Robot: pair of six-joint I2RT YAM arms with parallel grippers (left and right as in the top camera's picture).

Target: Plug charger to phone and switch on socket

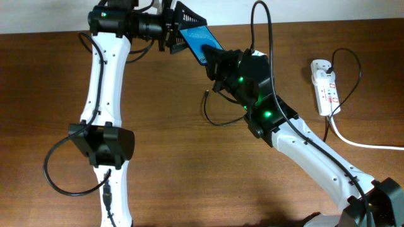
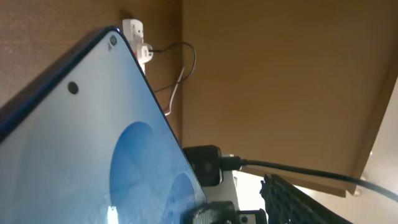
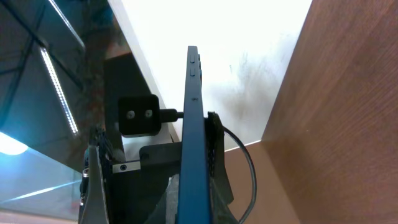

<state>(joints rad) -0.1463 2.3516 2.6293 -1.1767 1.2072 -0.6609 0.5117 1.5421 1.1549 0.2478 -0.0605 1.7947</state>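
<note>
The phone [image 1: 197,41], with its blue screen up, is held tilted in the air at the back of the table. My left gripper [image 1: 175,31] is open, closing on its upper end; the left wrist view shows the screen [image 2: 81,155] filling the left side, a finger pad against its edge. My right gripper [image 1: 216,63] is shut on its lower end; the right wrist view shows the phone edge-on [image 3: 193,124] between the fingers [image 3: 194,208]. The charger [image 1: 211,116] loops on the table under the right arm, its tip lying free. The white socket [image 1: 324,85] lies far right, also visible in the left wrist view [image 2: 134,30].
The socket's thick white cord [image 1: 360,142] runs off the right edge. The brown table [image 1: 177,164] meets a white wall at the back. The left arm's base and its black cable [image 1: 63,183] sit at the front left.
</note>
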